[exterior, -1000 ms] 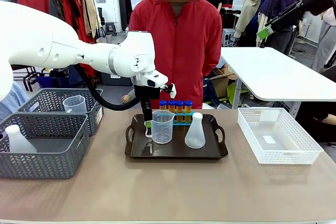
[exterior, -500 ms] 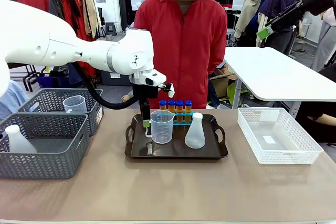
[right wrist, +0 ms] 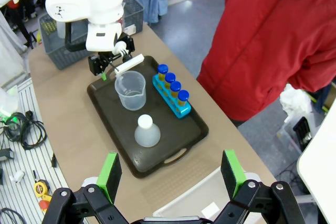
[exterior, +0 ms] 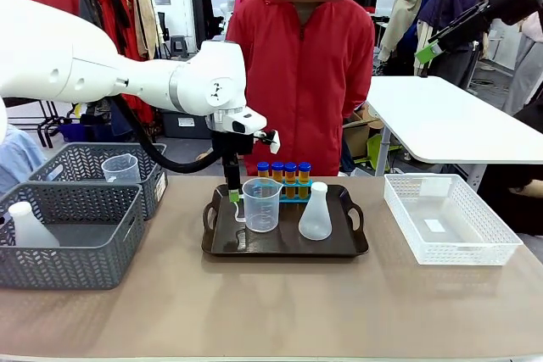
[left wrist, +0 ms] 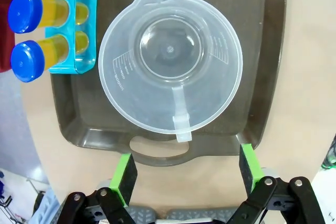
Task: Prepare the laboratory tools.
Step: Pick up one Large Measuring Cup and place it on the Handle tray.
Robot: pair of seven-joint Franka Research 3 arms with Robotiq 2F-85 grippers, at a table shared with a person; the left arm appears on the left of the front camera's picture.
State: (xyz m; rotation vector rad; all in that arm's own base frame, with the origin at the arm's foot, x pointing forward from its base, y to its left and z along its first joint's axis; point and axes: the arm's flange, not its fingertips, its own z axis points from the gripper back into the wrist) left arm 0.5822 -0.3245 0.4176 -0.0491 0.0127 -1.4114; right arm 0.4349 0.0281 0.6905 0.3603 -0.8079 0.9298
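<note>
The clear handled measuring jug (exterior: 261,204) stands upright on the left part of the dark tray (exterior: 284,245), its handle toward my left gripper (exterior: 233,196). That gripper hangs open just above the tray's left handle, its green pads (left wrist: 125,174) wide on either side of the jug's handle (left wrist: 181,125) and touching nothing. The blue rack (exterior: 285,188) with several blue-capped tubes of orange liquid (left wrist: 29,61) stands at the tray's far edge. The white conical flask (exterior: 315,213) is on the right of the jug. My right gripper (right wrist: 170,170) is open high above the table, empty.
Two grey mesh baskets (exterior: 68,247) at the left hold another jug (exterior: 121,168) and another flask (exterior: 30,225). A white lattice bin (exterior: 450,219) sits at the right. A person in a red jacket (exterior: 301,65) stands behind the tray.
My left gripper has opened off the jug's handle and risen a little, drifting left. The jug stays standing on the tray.
</note>
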